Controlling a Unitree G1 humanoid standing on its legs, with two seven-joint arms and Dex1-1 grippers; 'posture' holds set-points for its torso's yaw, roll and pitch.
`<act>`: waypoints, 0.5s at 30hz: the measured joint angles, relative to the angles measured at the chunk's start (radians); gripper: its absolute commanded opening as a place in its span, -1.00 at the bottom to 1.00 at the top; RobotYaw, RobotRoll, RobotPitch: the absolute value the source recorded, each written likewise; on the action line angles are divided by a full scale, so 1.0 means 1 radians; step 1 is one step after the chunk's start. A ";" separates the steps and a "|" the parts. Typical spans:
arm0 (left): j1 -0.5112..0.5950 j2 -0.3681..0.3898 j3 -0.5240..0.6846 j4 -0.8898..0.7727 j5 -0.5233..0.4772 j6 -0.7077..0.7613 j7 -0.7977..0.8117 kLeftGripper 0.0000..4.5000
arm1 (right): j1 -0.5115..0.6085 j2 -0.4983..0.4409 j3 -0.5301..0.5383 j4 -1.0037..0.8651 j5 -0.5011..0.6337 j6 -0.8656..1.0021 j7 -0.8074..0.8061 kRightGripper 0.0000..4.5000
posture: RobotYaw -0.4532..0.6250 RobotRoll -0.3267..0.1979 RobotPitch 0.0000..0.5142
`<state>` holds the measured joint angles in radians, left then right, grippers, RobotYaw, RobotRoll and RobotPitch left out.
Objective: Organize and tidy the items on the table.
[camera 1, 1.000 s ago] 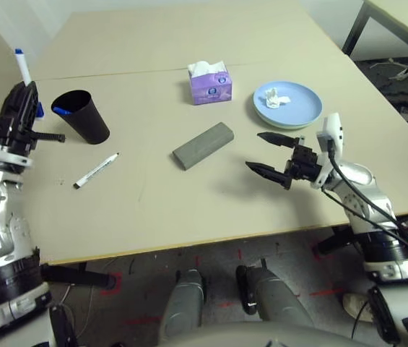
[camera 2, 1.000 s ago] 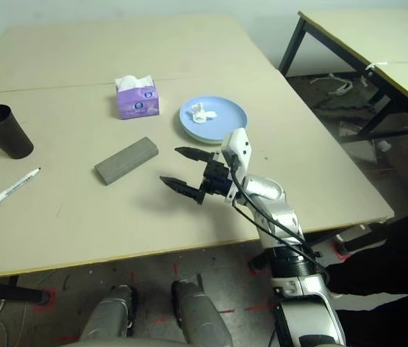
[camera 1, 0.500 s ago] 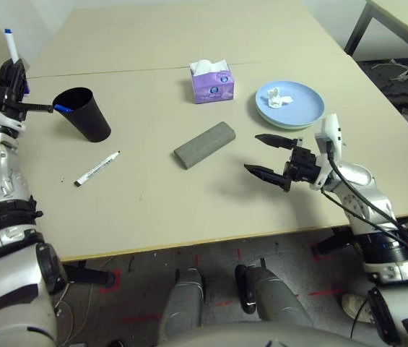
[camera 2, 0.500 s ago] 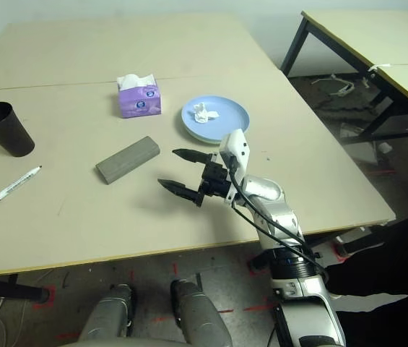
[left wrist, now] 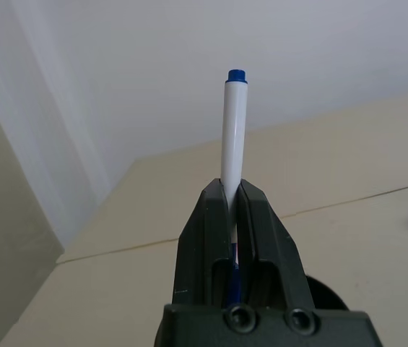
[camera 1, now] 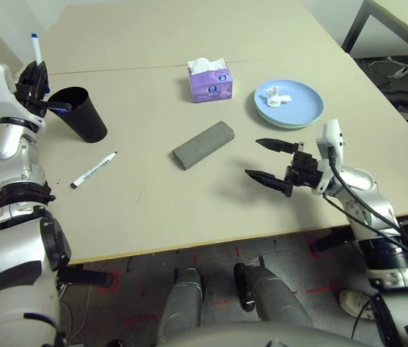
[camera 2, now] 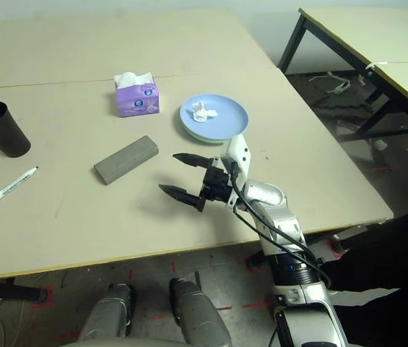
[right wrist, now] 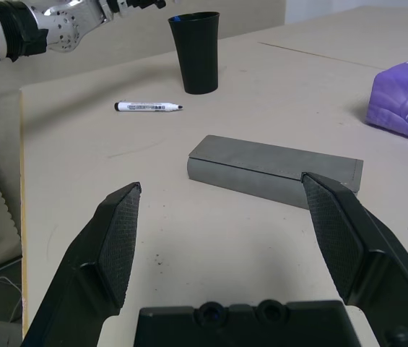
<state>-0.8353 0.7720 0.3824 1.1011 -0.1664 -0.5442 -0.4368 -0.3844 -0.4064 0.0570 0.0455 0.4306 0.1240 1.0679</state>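
Observation:
My left gripper (camera 1: 35, 78) is shut on a white marker (left wrist: 234, 137) with a blue cap, held upright just left of the black cup (camera 1: 81, 114). The cup holds something blue at its rim. A second marker (camera 1: 94, 170) lies on the table (camera 1: 153, 210) in front of the cup. The grey oblong case (camera 1: 203, 144) lies slantwise in the middle. My right gripper (camera 1: 268, 159) hovers open to the right of the case, pointing at it, with nothing between its fingers. The crumpled tissue (camera 1: 276, 97) rests on the blue plate (camera 1: 297, 108), which sits on a green one.
A purple tissue box (camera 1: 210, 81) stands behind the case, near the seam. A second table with dark legs (camera 2: 362, 43) stands at the far right, cables on the floor under it. The table's front edge runs just below my right gripper.
My left gripper has carried the marker right, toward the cup's rim. The right gripper has stayed almost still and open.

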 measured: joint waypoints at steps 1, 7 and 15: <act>0.000 -0.001 0.000 0.001 0.000 -0.003 0.000 -0.99 | 0.000 0.000 0.000 0.000 0.000 0.000 -0.001 1.00 | -0.32 0.25 -0.27; 0.015 -0.009 0.000 0.001 -0.004 -0.024 0.011 -0.99 | 0.000 -0.001 0.000 -0.009 0.005 0.015 -0.001 1.00 | -0.32 0.25 -0.27; 0.035 -0.035 0.008 0.001 -0.025 -0.043 0.031 -0.69 | 0.000 0.000 0.000 -0.069 0.025 0.053 -0.014 1.00 | -0.33 0.25 -0.28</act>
<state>-0.8000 0.7375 0.3901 1.1024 -0.1912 -0.5867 -0.4056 -0.3846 -0.4064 0.0566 -0.0237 0.4554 0.1769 1.0538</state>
